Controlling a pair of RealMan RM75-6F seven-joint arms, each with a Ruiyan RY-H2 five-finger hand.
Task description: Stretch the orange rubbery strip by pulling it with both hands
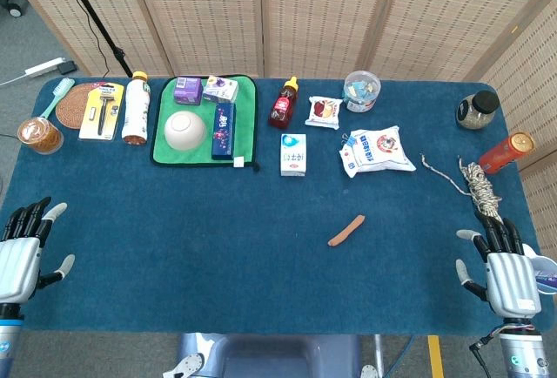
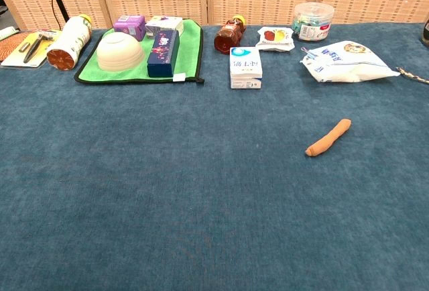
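Note:
The orange rubbery strip (image 1: pixel 346 230) (image 2: pixel 328 137) lies loose on the blue table cloth, right of centre, slanting up to the right. My left hand (image 1: pixel 23 253) hovers at the table's near left edge, fingers spread and holding nothing. My right hand (image 1: pixel 503 269) sits at the near right edge, also with fingers apart and empty. Both hands are far from the strip, and neither shows in the chest view.
Along the far side stand a green mat (image 1: pixel 167 138) with a white bowl (image 1: pixel 186 130) and small boxes, a bottle (image 1: pixel 284 104), a white box (image 1: pixel 294 153), snack bags (image 1: pixel 377 150), a plastic tub (image 1: pixel 361 91), a coiled rope (image 1: pixel 477 185) and a red can (image 1: pixel 506 152).

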